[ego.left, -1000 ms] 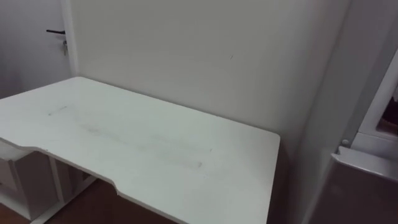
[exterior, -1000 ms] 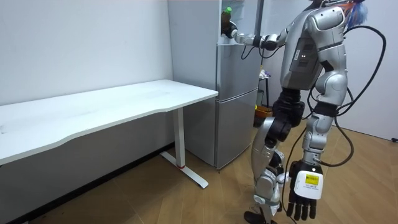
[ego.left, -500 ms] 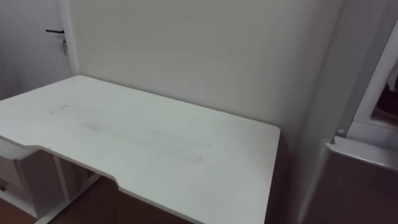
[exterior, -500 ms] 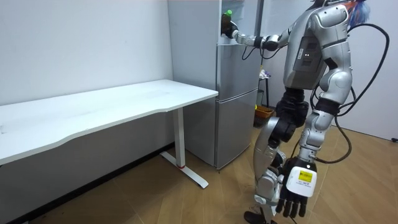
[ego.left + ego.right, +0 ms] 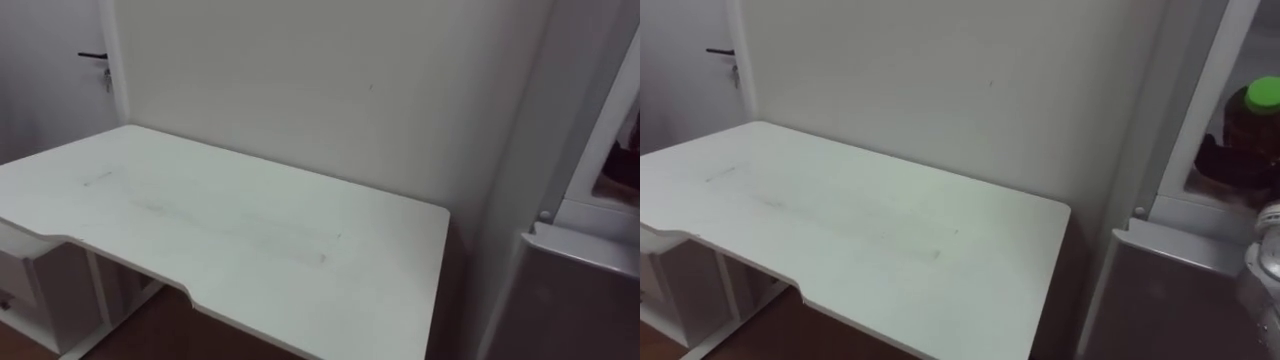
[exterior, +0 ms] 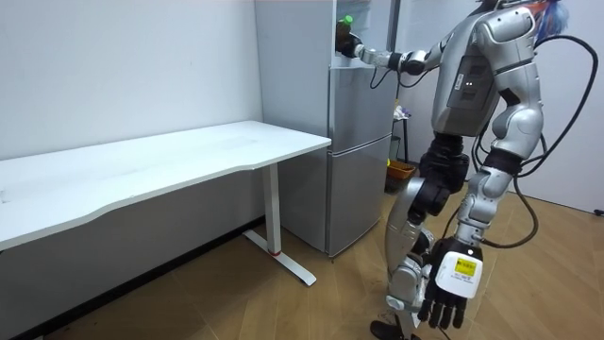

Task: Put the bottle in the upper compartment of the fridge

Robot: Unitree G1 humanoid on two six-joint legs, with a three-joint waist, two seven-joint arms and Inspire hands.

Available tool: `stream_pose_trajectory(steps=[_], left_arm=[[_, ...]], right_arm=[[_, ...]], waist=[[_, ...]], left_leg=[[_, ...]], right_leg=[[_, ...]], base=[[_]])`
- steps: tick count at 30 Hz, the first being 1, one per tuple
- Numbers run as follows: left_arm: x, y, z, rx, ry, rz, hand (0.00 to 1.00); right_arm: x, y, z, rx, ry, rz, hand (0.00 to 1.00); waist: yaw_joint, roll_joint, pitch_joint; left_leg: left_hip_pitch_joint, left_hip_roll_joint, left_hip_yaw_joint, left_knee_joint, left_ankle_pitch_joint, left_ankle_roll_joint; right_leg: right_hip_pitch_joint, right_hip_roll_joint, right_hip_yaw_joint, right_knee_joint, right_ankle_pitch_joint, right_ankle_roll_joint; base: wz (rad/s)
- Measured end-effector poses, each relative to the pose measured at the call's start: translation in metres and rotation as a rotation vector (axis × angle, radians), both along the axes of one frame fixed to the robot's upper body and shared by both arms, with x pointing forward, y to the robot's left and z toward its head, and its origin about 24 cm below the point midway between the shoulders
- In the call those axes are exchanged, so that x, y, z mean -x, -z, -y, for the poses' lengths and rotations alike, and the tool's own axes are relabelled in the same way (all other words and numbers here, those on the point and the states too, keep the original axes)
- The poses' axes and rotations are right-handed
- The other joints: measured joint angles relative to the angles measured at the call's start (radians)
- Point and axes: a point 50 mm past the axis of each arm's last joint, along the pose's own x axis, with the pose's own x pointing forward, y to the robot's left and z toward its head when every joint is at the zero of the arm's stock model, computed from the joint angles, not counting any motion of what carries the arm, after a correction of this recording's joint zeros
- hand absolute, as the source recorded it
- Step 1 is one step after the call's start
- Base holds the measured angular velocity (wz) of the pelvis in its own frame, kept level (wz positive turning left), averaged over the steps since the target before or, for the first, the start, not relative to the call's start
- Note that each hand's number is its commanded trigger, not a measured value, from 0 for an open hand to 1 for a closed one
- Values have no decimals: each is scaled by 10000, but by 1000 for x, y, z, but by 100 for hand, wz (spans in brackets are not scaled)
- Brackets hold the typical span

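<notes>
**Bottle (image 5: 1251,125) in upper fridge (image 5: 1160,290), released**

Left eye view: table (image 5: 250,230) beside the fridge.
Room view: right hand (image 6: 351,47) reaches the top compartment; left hand (image 6: 449,295) hangs slack-fingered.
Right eye view: right hand is open by the bottle there; it has let go.
</notes>
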Motion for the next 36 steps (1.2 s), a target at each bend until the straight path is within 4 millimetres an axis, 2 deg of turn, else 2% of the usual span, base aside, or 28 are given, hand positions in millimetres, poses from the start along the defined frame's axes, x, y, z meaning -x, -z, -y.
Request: stream_pose_trajectory(steps=[5, 8, 16, 20, 26, 30, 36], left_arm=[[4, -2, -3, -20, -102, -24, 0], [5, -2, -3, 65, -117, -35, 0], [7, -3, -7, 198, -288, -21, 0], [10, -3, -8, 188, -373, -107, 0], [18, -1, -8, 227, -585, -412, 0], [25, 0, -7, 279, -849, -644, 0], [26, 0, -8, 204, -853, -681, 0]], right_arm=[[0, 1, 2, -829, -223, 48, 0], [0, 1, 1, -1206, -309, 147, 0], [-2, -4, -4, -1139, -520, 88, 0], [-2, -5, -5, -1200, -515, 114, 0], [-1, -7, -3, -1473, -550, 256, 0], [-2, -10, -6, -1511, -691, 416, 0], [-3, -20, -14, -1366, -910, 716, 0]], waist=[[10, -141, -65], [8, -176, -53], [-355, -239, -27], [-348, -257, -15], [-354, -236, -14], [-385, -176, 15], [-457, -142, -15]], left_leg=[[80, 9, 37, -100, 10, -15], [191, 17, 93, -172, 13, -19], [257, 12, 93, -268, 14, -24], [344, 9, 112, -334, 12, -25], [417, 22, 181, -423, 11, -25], [481, 25, 223, -492, 12, -25], [510, 31, 346, -609, 15, -24]], right_leg=[[7, 18, 56, -9, 29, -69], [81, 20, 78, -20, 40, -90], [123, 24, 95, -34, -35, -80], [181, 27, 113, -53, -41, -73], [259, 71, 179, -179, -15, -61], [255, 75, 246, -181, -17, -58], [196, 86, 346, -128, -23, -49]], base=[[-5], [-4], [1], [-2], [-2], [-4], [-5]])
